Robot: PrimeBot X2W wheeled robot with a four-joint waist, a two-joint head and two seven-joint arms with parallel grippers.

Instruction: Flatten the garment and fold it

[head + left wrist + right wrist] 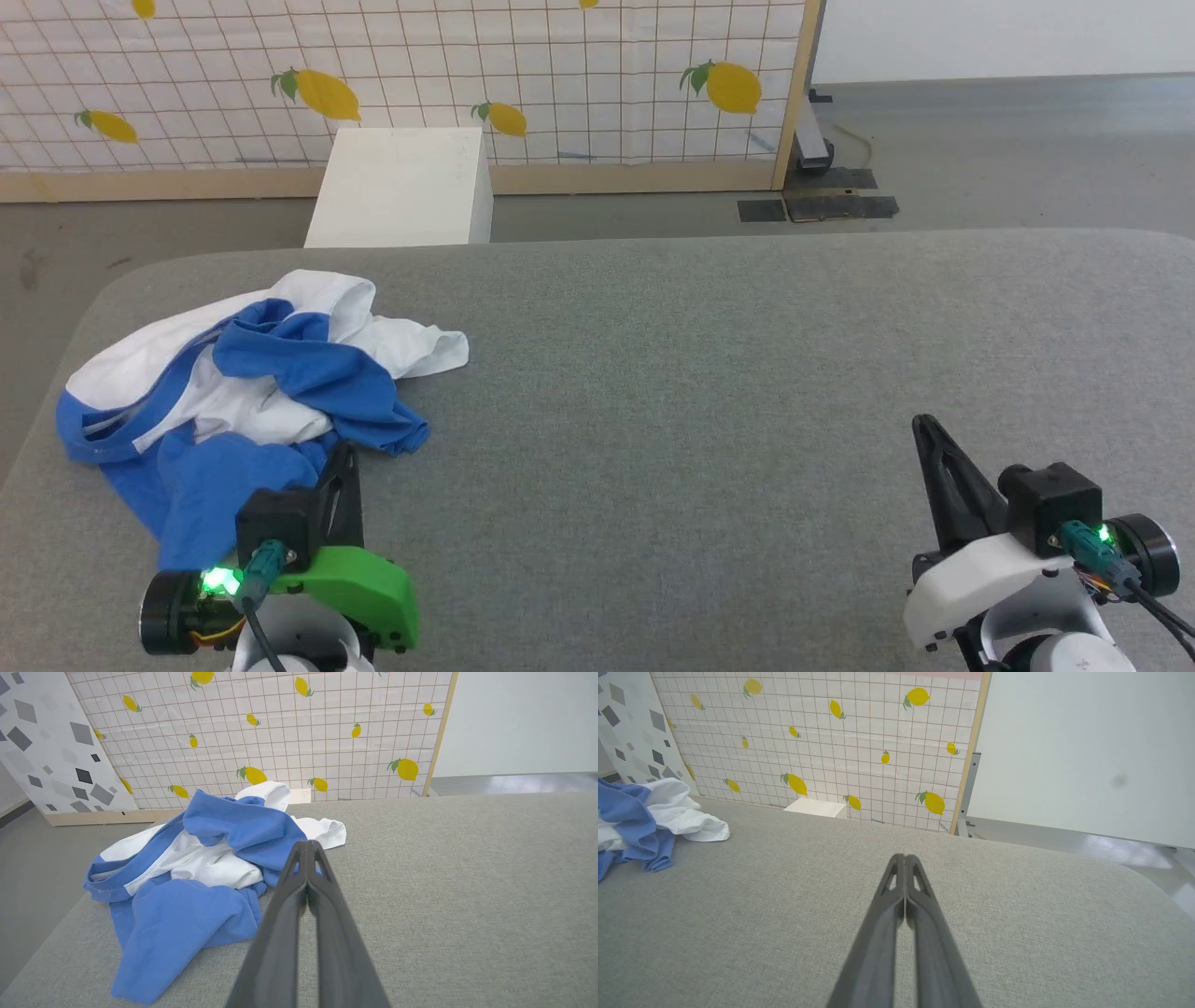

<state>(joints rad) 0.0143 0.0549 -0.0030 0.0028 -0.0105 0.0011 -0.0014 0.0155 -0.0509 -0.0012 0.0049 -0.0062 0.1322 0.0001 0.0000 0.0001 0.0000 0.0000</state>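
The garment [252, 392], a white T-shirt with royal-blue shoulders and sleeves, lies crumpled in a heap at the left end of the grey padded table [709, 392]. It also lies ahead and left in the left wrist view as the garment [201, 872], and at the far left edge of the right wrist view as the garment [644, 816]. My left gripper [344, 450] hovers at the heap's near right edge, shut and empty, its fingers [306, 847] pressed together. My right gripper [924, 425] stands at the lower right, far from the cloth, shut with nothing in it, the fingers [903, 858] closed.
A white box [401, 187] stands on the floor behind the table. A lemon-print grid panel [560, 84] with a wooden frame runs along the back. The table's left edge is close to the heap. Bare grey fabric spreads to the right.
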